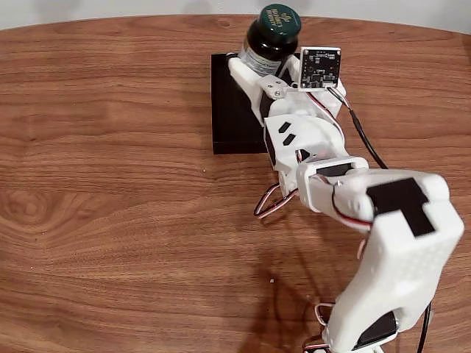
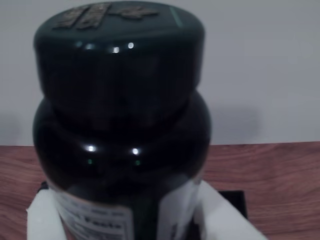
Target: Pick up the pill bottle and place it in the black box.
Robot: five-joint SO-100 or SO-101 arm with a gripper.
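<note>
The pill bottle (image 1: 271,35) is dark glass with a dark green cap bearing a light logo and a white label. My gripper (image 1: 266,65) is shut on its lower body, holding it upright over the far right part of the black box (image 1: 232,110). In the wrist view the bottle (image 2: 120,110) is very close. White fingers (image 2: 42,220) press against both sides of its label, and a corner of the black box (image 2: 235,200) shows behind on the right. The bottle's base is hidden, so I cannot tell whether it touches the box floor.
The wooden table (image 1: 110,206) spreads wide to the left and front of the box. My white arm (image 1: 397,243) reaches in from the lower right, with cables trailing beside it. A pale wall lies beyond the table's far edge.
</note>
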